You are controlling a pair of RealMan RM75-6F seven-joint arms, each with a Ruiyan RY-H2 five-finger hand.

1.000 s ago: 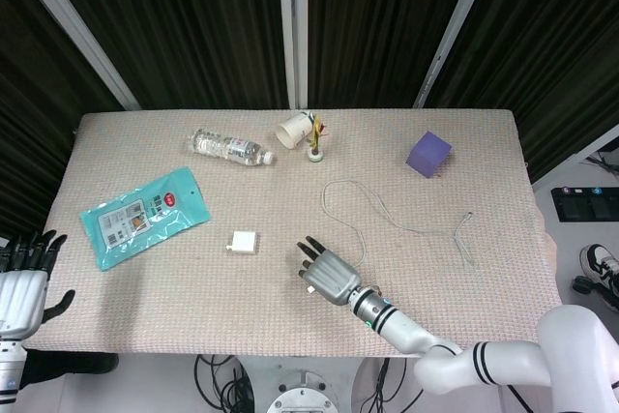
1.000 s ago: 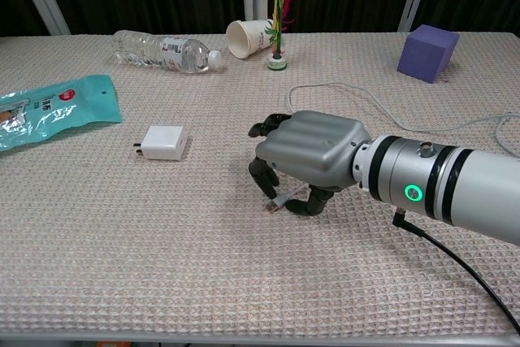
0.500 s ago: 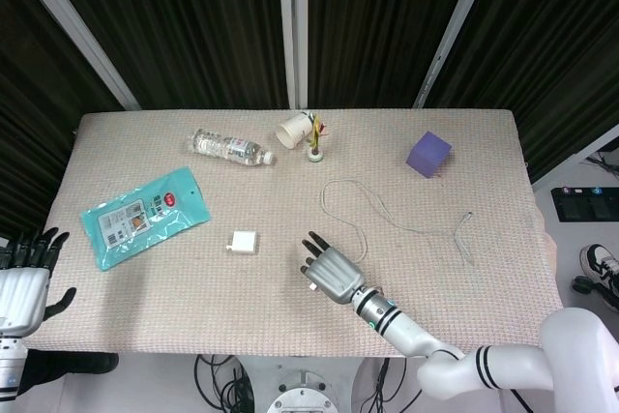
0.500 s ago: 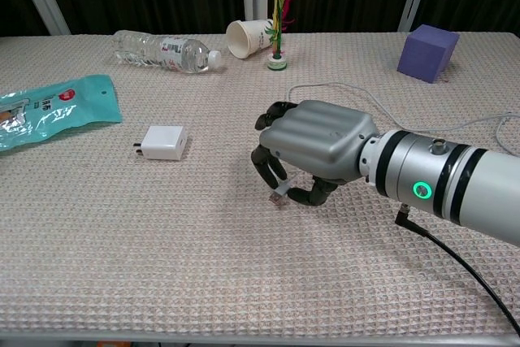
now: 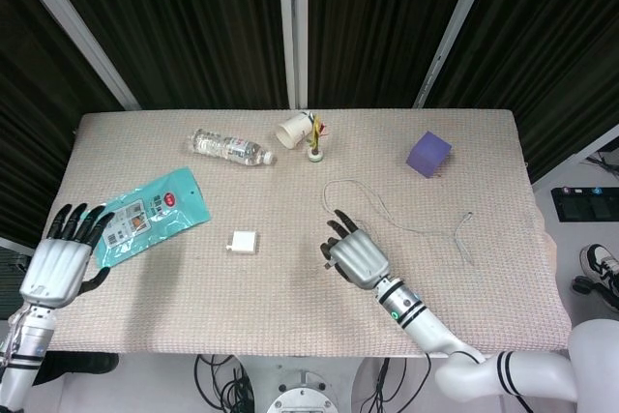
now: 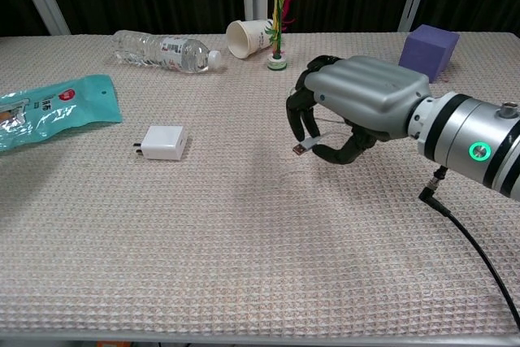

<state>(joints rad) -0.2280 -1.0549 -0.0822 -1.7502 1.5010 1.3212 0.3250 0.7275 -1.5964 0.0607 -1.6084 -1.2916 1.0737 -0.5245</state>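
near the front edge, left hand spread, holding nothing, beside teal pouch. mid-table, right hand raised off the cloth, pinching cable plug; white charger to its left. farther back: bottle, cup, purple cube.

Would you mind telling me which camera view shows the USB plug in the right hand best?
The chest view: the cable's USB plug shows side-on, pinched by the right hand and lifted off the table. In the head view the hand covers it, so only a speck shows at its edge.
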